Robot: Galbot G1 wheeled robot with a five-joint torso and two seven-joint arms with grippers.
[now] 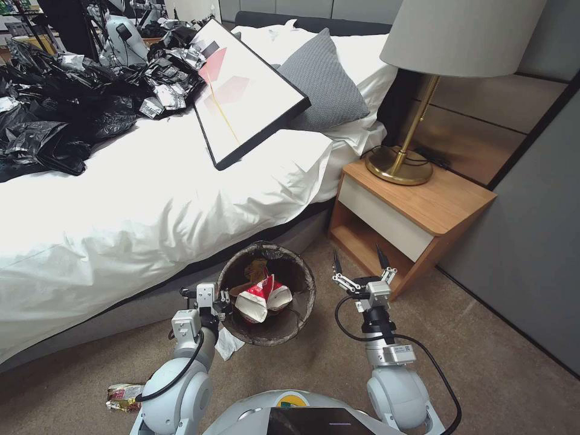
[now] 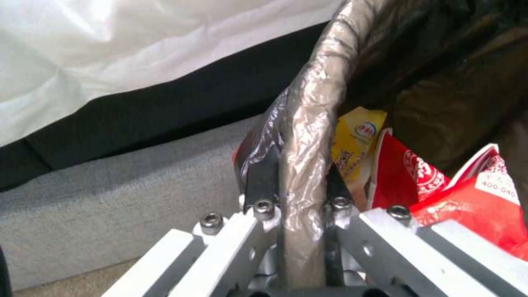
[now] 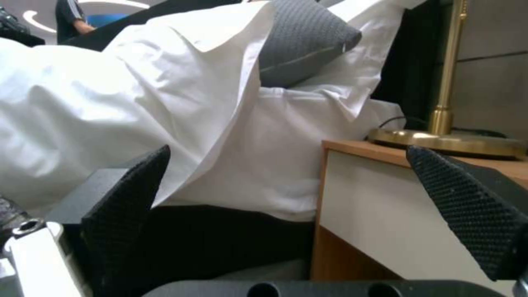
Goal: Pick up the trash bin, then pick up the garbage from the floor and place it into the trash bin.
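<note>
Left wrist: claw pinching bin rim

- Even, soft indoor light; the white duvet looks brightest.
- Soft shadow beneath the bed's edge.
- Both wrist views are blurred up close.
- Head view bends at edges.

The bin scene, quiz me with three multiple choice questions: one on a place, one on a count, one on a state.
1. Where is the bin?
A. on the nightstand
B. beside the bed
C. on the bed

2. How many litter pieces lie on the floor?
A. two
B. none
C. five

3. How is the right hand?
A. shut on a bottle
B. open, holding nothing
C. shut on the bin

Answers: 1 B, it sits against the bed, its rim clamped by the left hand. 2 A, a tissue and a wrapper. 3 B, its fingers are spread apart.
</note>
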